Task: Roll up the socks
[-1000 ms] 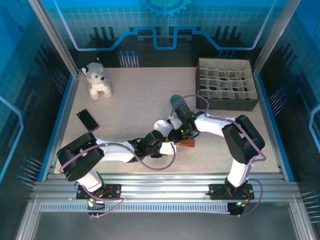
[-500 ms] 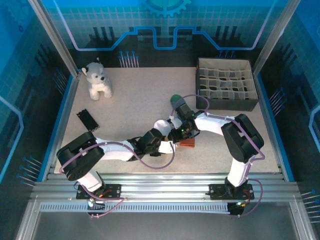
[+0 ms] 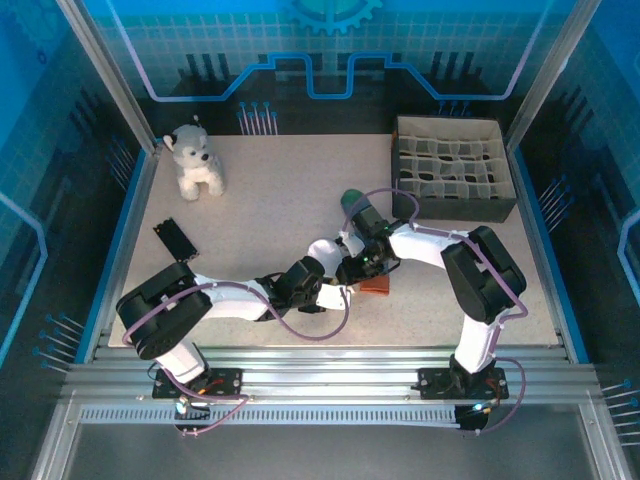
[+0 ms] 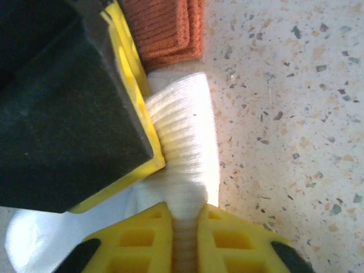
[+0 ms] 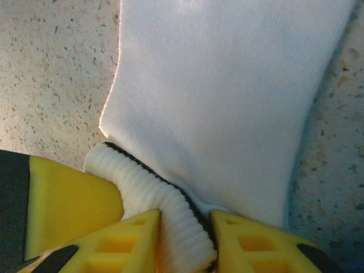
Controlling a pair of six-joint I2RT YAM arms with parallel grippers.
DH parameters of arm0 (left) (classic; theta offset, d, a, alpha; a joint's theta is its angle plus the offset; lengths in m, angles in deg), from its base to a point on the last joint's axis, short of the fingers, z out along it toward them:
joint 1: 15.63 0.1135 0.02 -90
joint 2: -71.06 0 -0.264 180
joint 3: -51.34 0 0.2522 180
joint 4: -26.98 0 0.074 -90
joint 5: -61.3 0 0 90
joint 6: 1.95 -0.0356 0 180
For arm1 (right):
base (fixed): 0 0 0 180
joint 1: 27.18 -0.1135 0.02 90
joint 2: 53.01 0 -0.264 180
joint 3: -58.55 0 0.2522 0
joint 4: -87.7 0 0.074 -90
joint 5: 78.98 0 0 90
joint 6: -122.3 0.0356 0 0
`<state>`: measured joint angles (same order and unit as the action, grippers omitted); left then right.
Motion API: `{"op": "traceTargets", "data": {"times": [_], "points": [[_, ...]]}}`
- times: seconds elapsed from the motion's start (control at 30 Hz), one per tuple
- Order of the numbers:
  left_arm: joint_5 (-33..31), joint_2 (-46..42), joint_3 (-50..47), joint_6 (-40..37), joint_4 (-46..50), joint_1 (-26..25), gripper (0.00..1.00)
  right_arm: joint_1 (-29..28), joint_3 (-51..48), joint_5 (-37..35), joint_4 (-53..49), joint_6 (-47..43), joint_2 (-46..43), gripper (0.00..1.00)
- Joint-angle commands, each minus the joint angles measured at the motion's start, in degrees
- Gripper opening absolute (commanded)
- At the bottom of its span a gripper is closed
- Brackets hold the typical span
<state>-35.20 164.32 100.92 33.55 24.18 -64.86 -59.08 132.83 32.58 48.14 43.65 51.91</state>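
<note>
Right wrist: white sock (image 5: pixel 227 102) in hand (image 5: pixel 185 230)

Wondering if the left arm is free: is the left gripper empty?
No, in the left wrist view the left gripper is shut on a ribbed fold of the white sock.

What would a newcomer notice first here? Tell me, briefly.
The left claw and right claw meet at the middle of the table, each pinching the white sock. An orange cuff lies right beside it. A plush dog sits far left, a divided box far right.
</note>
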Motion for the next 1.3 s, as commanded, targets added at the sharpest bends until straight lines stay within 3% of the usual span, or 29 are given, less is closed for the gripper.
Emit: {"op": "traceTargets", "data": {"times": [0.0, 0.27, 0.47, 0.7, 0.83, 0.93, 1.03, 1.27], "points": [[1.71, 2.28, 1.01, -0.88, 8.59, 0.80, 0.00, 0.58, -1.58, -1.08, -5.95, -0.15, 1.95, 0.31], [14.07, 2.62, 10.30, -0.78, 30.18, 5.40, 0.00, 3.89, -7.21, 2.16, 4.18, 2.12, -8.63, 0.43], [20.58, 6.06, 17.88, -3.21, 42.77, 8.56, 0.00, 5.96, -13.61, 2.05, 12.49, 2.26, -17.18, 0.46], [27.52, 9.07, 23.71, -4.37, 51.62, 13.42, 0.00, 5.48, -27.35, 1.12, 30.49, -3.79, -29.80, 0.44], [29.41, 10.60, 26.05, -5.08, 54.78, 14.48, 0.00, 1.04, -36.34, -0.62, 43.58, -13.79, -37.49, 0.44], [29.91, 12.30, 28.36, -5.27, 57.52, 14.82, 0.00, -4.73, -38.70, -5.24, 45.04, -24.18, -40.50, 0.49], [30.61, 14.30, 31.01, -5.18, 60.29, 15.24, 0.00, -6.90, -38.78, -5.99, 46.26, -27.67, -40.02, 0.50], [32.21, 18.22, 36.44, -4.91, 65.94, 16.18, 0.00, -13.65, -30.28, -10.74, 33.85, -40.56, -37.45, 0.50]]}}
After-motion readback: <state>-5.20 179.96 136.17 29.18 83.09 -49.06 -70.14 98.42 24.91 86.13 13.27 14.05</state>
